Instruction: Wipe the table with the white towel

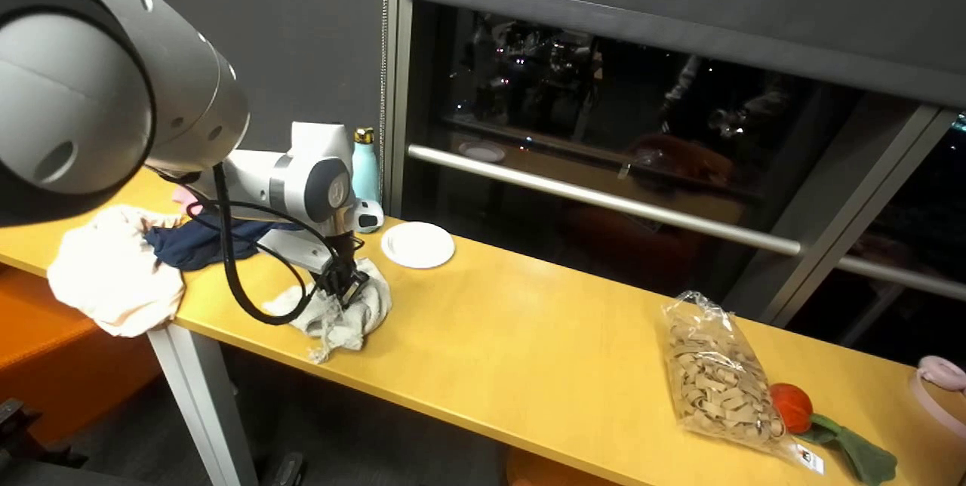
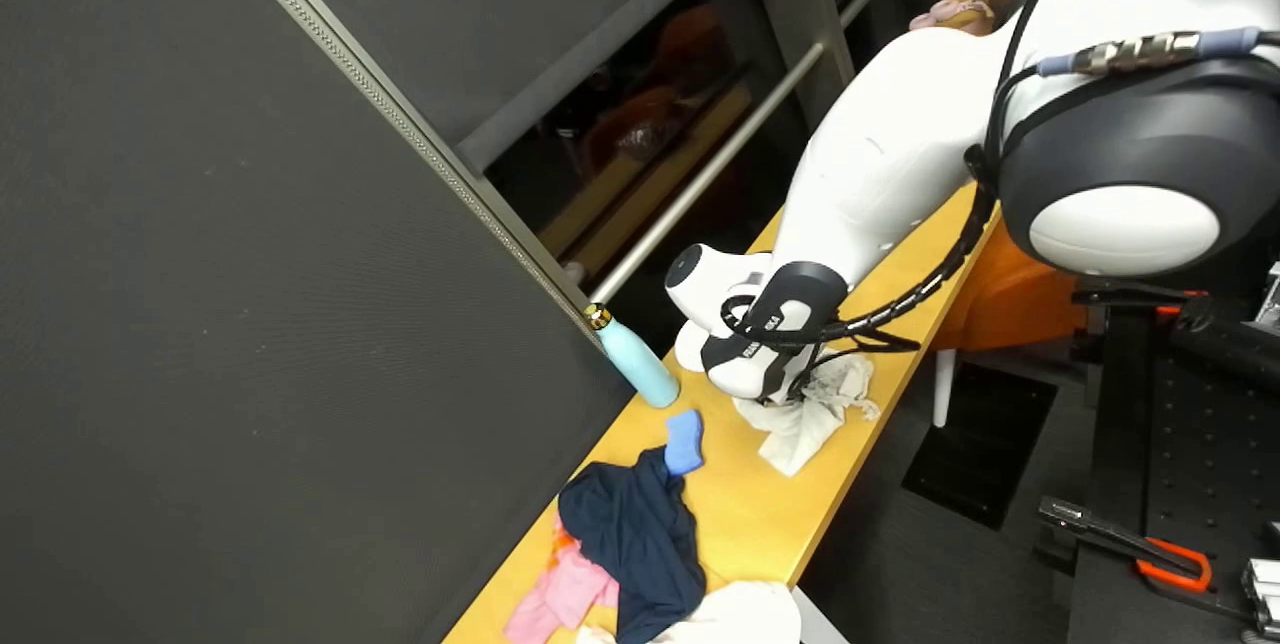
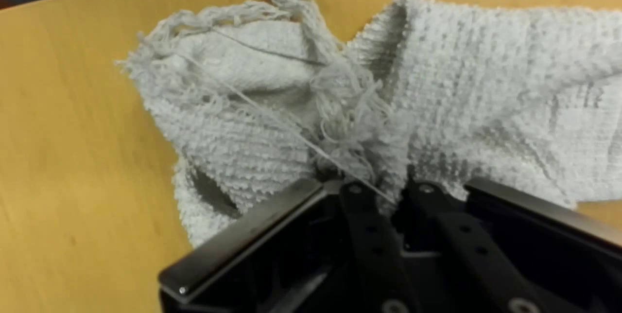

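Note:
The white towel [image 1: 371, 309] lies crumpled on the yellow wooden table [image 1: 528, 335], near the table's front edge. It also shows in an exterior view [image 2: 800, 436], spread partly under the arm. In the wrist view the towel [image 3: 466, 70] is knobbly, with loose fringe threads, and lies folded on the table [image 3: 73, 167]. My gripper [image 3: 388, 194] points down into the towel. Its fingertips are close together with a bunch of towel pinched between them. In an exterior view the gripper [image 1: 346, 291] is low over the table. The very tips are partly hidden by cloth.
A white plate [image 1: 417, 244] and a light blue bottle [image 2: 640, 364] stand near the window side. A blue sponge [image 2: 684, 442], dark blue cloth [image 2: 645, 544] and pink cloth [image 2: 565, 592] lie nearby. A bag of beige pieces [image 1: 721, 380] and a red ball [image 1: 792, 407] lie farther along.

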`<act>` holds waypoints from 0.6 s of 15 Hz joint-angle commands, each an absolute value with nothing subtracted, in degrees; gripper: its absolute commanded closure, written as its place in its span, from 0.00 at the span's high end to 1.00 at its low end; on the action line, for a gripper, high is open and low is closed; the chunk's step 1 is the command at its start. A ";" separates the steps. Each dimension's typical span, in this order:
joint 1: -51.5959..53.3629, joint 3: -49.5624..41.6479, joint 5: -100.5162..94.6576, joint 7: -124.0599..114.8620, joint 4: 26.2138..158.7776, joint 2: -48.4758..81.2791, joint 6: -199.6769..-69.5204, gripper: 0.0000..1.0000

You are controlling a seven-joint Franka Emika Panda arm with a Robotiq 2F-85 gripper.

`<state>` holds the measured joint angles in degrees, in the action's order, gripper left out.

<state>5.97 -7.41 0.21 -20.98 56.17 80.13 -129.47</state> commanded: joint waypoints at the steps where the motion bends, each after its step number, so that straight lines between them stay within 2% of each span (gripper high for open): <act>1: 6.16 -11.29 -0.85 -24.09 70.29 75.18 -135.02 0.03; 6: 7.31 -14.26 -0.44 -24.90 84.79 68.54 -142.42 0.03; 9: 7.77 -12.76 -0.96 -24.18 83.31 68.50 -143.23 0.03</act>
<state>6.20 -13.57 0.13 -23.81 80.90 69.33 -140.95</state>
